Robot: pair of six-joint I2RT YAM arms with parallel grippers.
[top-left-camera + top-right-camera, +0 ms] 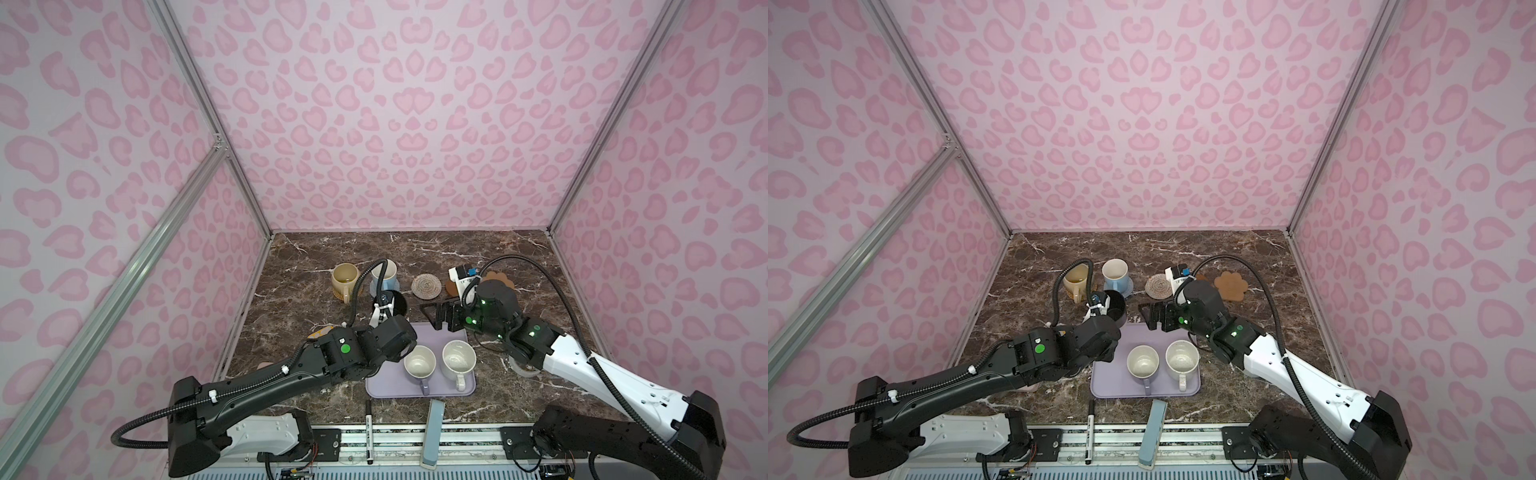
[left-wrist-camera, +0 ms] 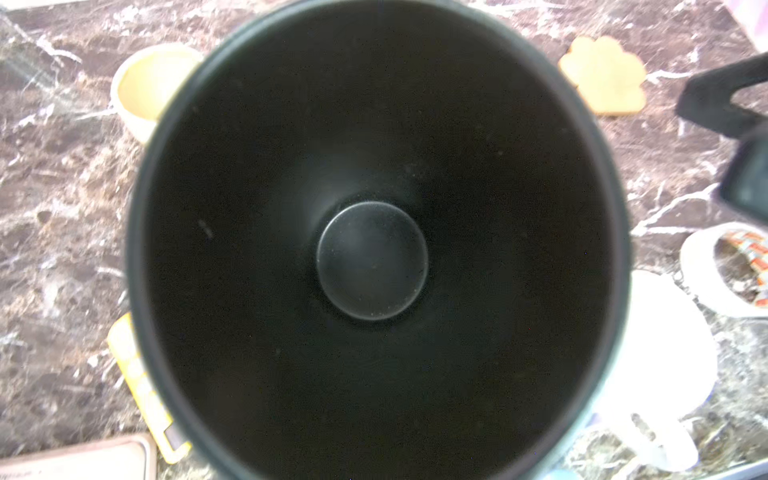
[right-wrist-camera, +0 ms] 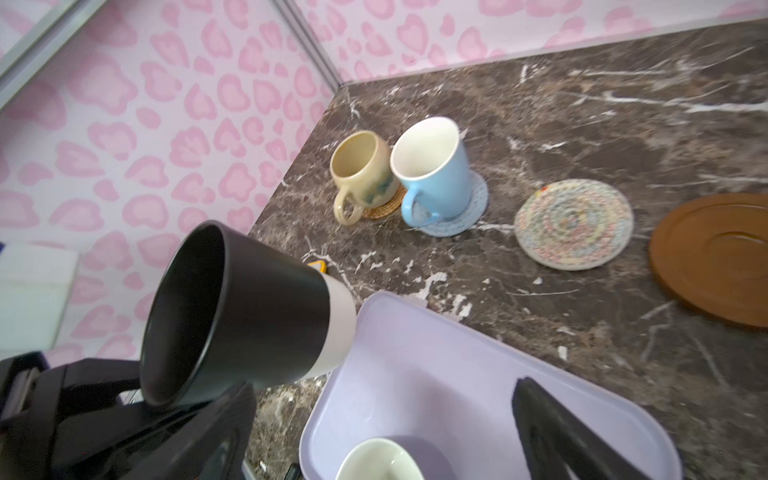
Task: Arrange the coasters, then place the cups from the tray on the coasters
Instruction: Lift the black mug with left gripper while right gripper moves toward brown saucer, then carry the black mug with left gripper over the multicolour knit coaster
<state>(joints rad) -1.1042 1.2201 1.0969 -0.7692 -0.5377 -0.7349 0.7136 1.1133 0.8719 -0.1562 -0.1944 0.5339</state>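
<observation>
Left gripper [image 1: 385,308] is clamping the black mug [image 1: 398,306] over the tray's [image 1: 386,382] far-left corner; swinging right toward the cream coaster [image 1: 426,286] is risking clipping the light blue mug [image 1: 384,276] or the wide-open right gripper [image 1: 432,316].

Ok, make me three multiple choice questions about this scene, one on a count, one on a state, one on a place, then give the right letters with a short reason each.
1. How many mugs stand on the flat lavender rectangular tray? A two, B three, C four.
2. The black mug is: A upside down on the tray, B held in the left tool, C lying sideways on the tray.
3. The light blue mug stands: A on the tray, B in the left tool, C on the grey-blue woven round coaster.
Answers:
1 A, only the lavender mug and the white speckled mug are there.
2 B, the tool is closed on it.
3 C, its base rests on that coaster.
</observation>
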